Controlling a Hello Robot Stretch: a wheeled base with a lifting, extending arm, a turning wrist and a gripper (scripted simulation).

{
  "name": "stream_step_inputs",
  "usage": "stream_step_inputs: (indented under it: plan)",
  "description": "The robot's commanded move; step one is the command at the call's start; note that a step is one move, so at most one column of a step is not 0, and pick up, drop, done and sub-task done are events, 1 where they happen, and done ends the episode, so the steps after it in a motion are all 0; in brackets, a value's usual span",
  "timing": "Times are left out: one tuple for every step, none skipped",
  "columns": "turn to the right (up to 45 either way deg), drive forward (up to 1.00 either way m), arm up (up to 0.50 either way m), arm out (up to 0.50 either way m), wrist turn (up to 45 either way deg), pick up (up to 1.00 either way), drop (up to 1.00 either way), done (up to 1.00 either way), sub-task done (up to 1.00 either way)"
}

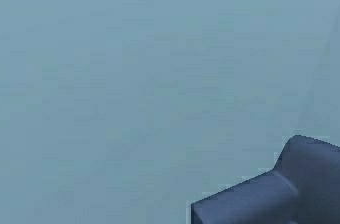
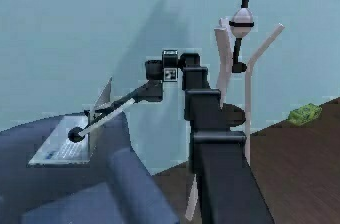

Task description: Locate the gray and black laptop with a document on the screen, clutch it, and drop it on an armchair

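Blue armchair (image 2: pixel 38 195): big and soft-looking, at the arm side view's bottom left
Forward view: a corner of the armchair (image 1: pixel 298 185) peeks in at the bottom right, with plain wall (image 1: pixel 128 90) behind it
Laptop (image 2: pixel 66 146): grey, lid up, lying on the armchair with its thin screen tipped back
Arm (image 2: pixel 213 140): a dark bar going up from the bottom edge, beside the armchair
End effector (image 2: pixel 81 129): its thin fingers reach down and left, and the tips are right at the laptop
Holding: I cannot tell if the end effector holds anything, as the laptop sits on the armchair right at it
Floor (image 2: pixel 308 160): dark brown wood
White stand (image 2: pixel 225 60): tall, with thin branches and a white ball on top, behind the arm
Green thing (image 2: pixel 303 115): a small lump on the floor by the wall, well apart from the armchair
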Motion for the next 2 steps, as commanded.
stream_step_inputs:
  plan:
    - [0.0, 0.00, -0.32, 0.00, 0.0, 0.00, 0.00, 0.00, 0.00]
    - [0.0, 0.00, -0.32, 0.00, 0.0, 0.00, 0.00, 0.00, 0.00]
